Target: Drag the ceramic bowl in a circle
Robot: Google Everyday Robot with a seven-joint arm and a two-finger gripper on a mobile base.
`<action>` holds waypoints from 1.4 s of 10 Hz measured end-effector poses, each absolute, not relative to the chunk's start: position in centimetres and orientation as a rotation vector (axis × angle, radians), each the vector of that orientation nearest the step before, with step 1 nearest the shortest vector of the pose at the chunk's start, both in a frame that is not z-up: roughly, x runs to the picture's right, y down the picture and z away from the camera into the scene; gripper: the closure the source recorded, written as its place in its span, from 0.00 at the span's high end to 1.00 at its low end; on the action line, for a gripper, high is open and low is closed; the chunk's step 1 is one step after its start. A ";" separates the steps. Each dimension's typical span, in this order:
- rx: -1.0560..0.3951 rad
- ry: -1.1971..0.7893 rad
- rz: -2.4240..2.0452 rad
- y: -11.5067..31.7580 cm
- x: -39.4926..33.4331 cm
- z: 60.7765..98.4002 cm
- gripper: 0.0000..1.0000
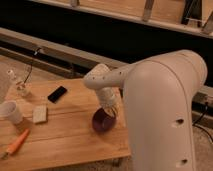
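Reaching down from the white arm, the gripper meets the far rim of the one glossy dark-maroon ceramic bowl, which sits near the right end of the wooden table. Cannot tell whether the claw pinches the rim. Well left of the bowl: one white cup, one pale block, possibly a sponge, one flat black phone, and one orange carrot-shaped item.

Glossy ceramic bowl under the gripper, matt wooden table, smooth white plastic arm shell
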State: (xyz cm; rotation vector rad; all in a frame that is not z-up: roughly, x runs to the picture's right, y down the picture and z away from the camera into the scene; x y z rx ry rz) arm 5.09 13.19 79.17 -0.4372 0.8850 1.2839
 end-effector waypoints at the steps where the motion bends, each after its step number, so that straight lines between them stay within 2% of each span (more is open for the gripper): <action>1: -0.424 0.876 1.302 11.8 4.6 80.9 0.00; 8: -0.368 0.806 1.326 4.0 0.1 87.1 0.00; 11: -0.345 0.741 1.292 0.0 -4.8 88.3 0.00; 14: -0.341 0.713 1.272 -2.0 -7.7 89.0 0.00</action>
